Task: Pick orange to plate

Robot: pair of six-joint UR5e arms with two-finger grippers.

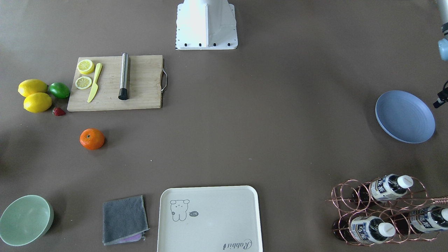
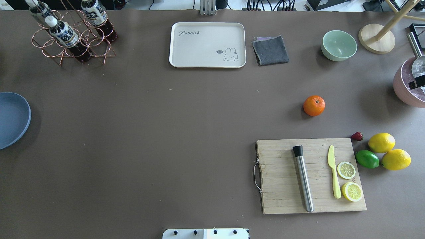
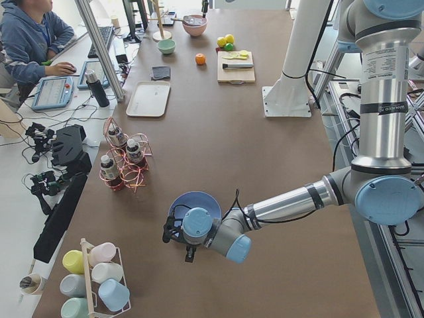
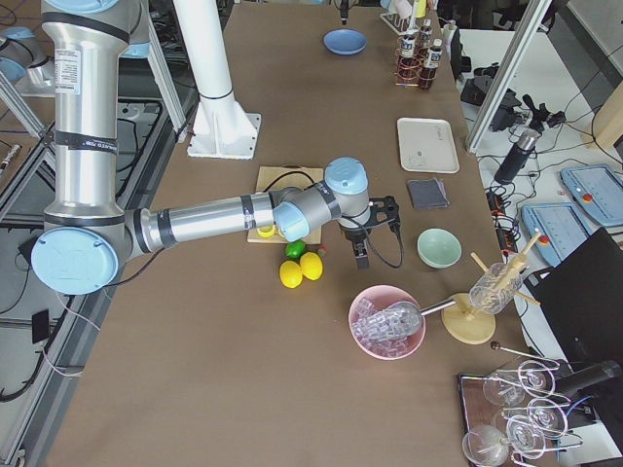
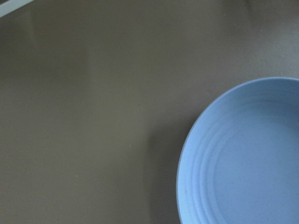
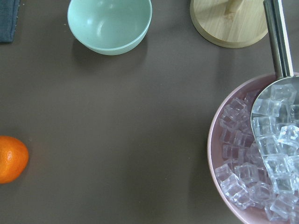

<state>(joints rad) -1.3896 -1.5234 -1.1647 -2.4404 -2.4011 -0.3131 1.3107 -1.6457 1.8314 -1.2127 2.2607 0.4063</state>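
The orange (image 2: 313, 105) sits alone on the brown table, between the cutting board and the mint bowl; it also shows at the left edge of the right wrist view (image 6: 11, 158). At the far left table edge lies the pale blue plate (image 2: 11, 119), with nothing on it (image 1: 405, 116). My left gripper (image 3: 173, 230) hovers beside the plate, whose rim shows at the lower right of the left wrist view (image 5: 243, 158). My right gripper (image 4: 375, 233) hangs above the table between the orange and the pink ice bowl. I cannot tell whether either gripper is open or shut.
A wooden cutting board (image 2: 282, 176) carries a steel muddler, a yellow knife and lemon slices. Two lemons (image 2: 388, 151), a lime (image 2: 367, 159) and a strawberry lie beside it. Farther back: cream tray (image 2: 207, 44), grey cloth (image 2: 270, 49), mint bowl (image 2: 338, 44), ice bowl (image 6: 261, 154), bottle rack (image 2: 71, 33).
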